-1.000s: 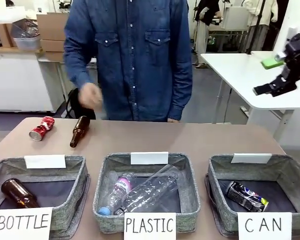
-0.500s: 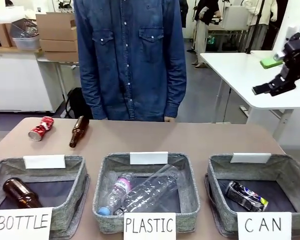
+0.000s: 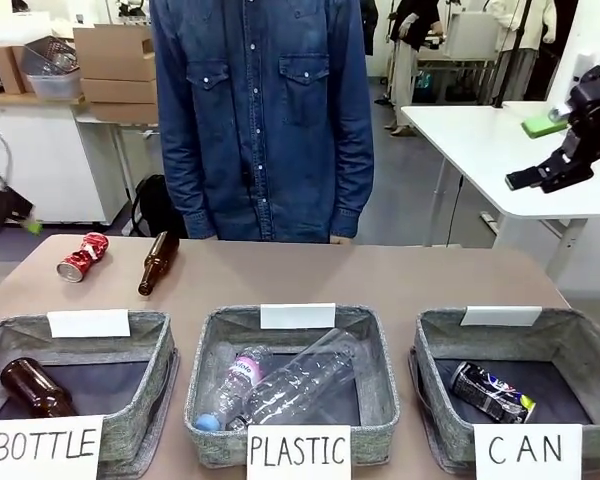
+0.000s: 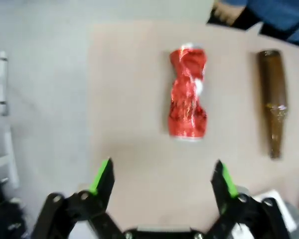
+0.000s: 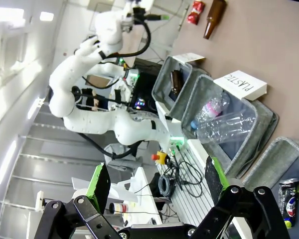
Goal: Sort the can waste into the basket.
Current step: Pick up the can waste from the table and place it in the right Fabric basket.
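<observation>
The left gripper (image 4: 162, 172) hangs with its fingers spread wide and nothing between them, just short of the red can (image 4: 188, 93), which lies on its side near the far-left corner of the table (image 3: 430, 275), crushed in at the waist. A brown bottle (image 4: 272, 102) lies just beside the can, apart from it. To take the can cleanly, the gripper should probably move forward until the pinched waist sits between the pads, which already stand across the can's length, then come straight down and close without nudging the bottle. Along the near edge stand the BOTTLE basket (image 3: 158, 350), the PLASTIC basket (image 3: 383, 370) and, at the near-right corner, the CAN basket (image 3: 570, 318), where the black can (image 3: 493, 392) already lies. The carry runs the whole width of the table, so a high lift over the first two rims seems wise. The right gripper (image 5: 154, 179) is held high, fingers apart and empty.
</observation>
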Controlling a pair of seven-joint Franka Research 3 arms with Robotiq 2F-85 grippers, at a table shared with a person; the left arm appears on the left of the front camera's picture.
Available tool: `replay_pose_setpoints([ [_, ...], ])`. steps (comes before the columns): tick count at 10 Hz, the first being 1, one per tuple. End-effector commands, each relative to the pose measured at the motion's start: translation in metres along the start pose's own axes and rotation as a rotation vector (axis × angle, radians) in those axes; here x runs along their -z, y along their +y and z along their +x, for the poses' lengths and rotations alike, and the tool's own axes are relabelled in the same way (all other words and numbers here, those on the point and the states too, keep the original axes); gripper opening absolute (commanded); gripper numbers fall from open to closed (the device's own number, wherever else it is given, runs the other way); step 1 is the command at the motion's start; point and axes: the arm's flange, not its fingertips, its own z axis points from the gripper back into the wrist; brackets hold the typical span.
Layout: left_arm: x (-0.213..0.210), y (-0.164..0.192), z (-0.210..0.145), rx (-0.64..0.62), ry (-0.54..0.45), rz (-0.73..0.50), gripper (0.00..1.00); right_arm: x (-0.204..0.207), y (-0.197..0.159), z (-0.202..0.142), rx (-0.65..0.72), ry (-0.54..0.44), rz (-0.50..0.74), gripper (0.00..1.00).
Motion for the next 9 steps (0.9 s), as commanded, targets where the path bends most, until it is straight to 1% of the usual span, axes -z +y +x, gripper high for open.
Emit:
replay_pose_setpoints([
  [1, 0.026, -0.019, 0.021, -0.018, -0.041, 0.162, 1.0, -0.002, 0.001, 0.0, -0.016, 0.006, 0.003, 1.0],
  [3, 0.06, -0.03, 0.031, 0.01, -0.064, 0.228, 1.0, -0.002, 0.001, 0.0, -0.016, 0.006, 0.003, 1.0],
  [4, 0.079, -0.033, 0.031, 0.023, -0.018, 0.173, 1.0, -0.002, 0.001, 0.0, -0.016, 0.006, 0.003, 1.0],
  [6, 0.108, -0.035, 0.035, 0.042, 0.054, 0.106, 1.0, -0.002, 0.001, 0.0, -0.016, 0.006, 0.003, 1.0],
  [7, 0.114, -0.035, 0.042, 0.039, 0.062, 0.067, 1.0, -0.002, 0.001, 0.0, -0.016, 0.006, 0.003, 1.0],
  [9, 0.131, -0.028, 0.053, 0.034, 0.084, 0.048, 1.0, -0.002, 0.001, 0.0, -0.016, 0.006, 0.003, 1.0],
])
